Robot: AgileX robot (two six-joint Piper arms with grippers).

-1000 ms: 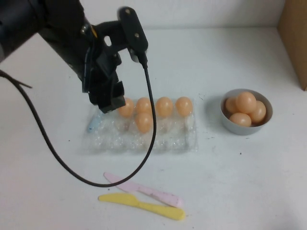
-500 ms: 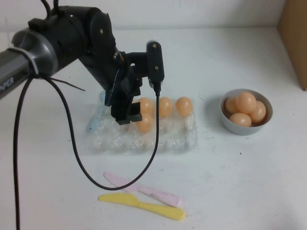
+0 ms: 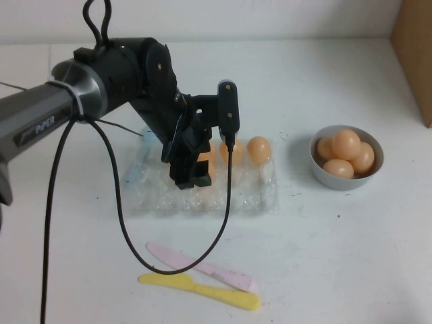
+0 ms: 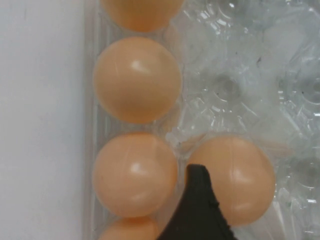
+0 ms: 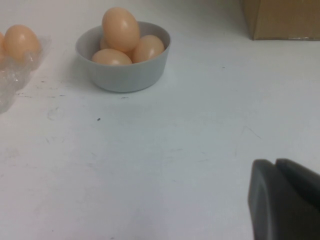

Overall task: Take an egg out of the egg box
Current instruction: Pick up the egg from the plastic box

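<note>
The clear plastic egg box lies at the table's middle with orange-tan eggs along its far row, such as one egg at the right end. My left gripper is down inside the box, open, over the lone egg in the second row. One black finger stands in the gap between that egg and a far-row egg; the other finger is out of view. My right gripper hangs shut over bare table, right of the bowl, and does not show in the high view.
A grey bowl with several eggs stands to the right of the box. A pink knife and a yellow knife lie near the front edge. A cardboard box stands at the far right. The left arm's cable loops over the table.
My left arm has swung right from the box's far-left corner and dropped lower, so the gripper now sits over the second-row egg and hides it in the high view.
</note>
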